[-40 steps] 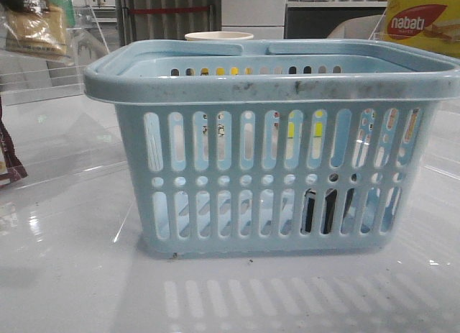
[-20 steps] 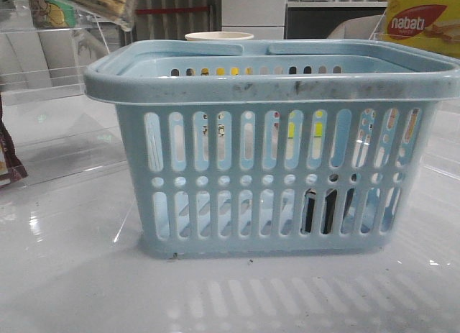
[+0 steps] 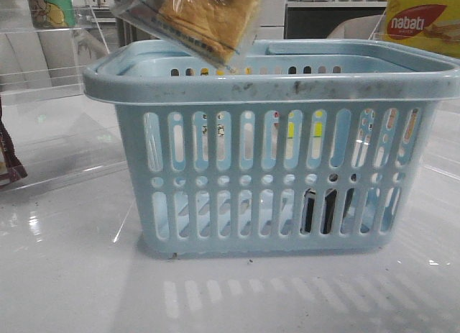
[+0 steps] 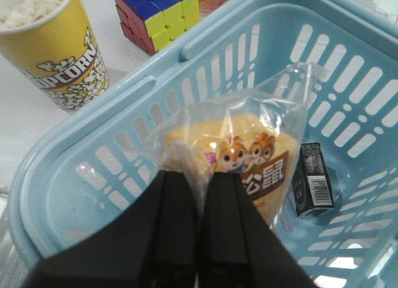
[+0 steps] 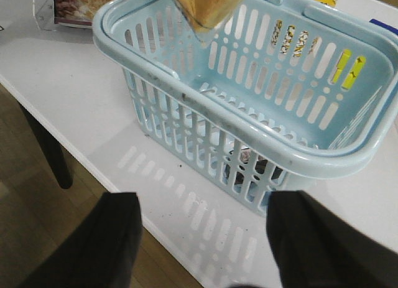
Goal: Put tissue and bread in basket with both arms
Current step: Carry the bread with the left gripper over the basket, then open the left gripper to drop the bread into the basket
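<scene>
Above the near-left corner of the light blue basket point(image 3: 273, 167), the left end effector point(image 4: 199, 195) pinches the clear wrapper of the bread point(image 3: 205, 16), its two black fingers pressed narrowly together on the plastic, the golden slice hanging tilted over the open rim. Down on the basket floor, toward its right end, the tissue point(image 4: 313, 179) lies as a small black pack, showing through the front slots as a dark block. The right end effector point(image 5: 205, 238) hovers with fingers spread wide and empty over the white worktop point(image 5: 74, 107). Beyond the basket stand a popcorn cup point(image 4: 53, 45), a puzzle cube point(image 4: 158, 17) and a yellow nabati box point(image 3: 424, 24).
</scene>
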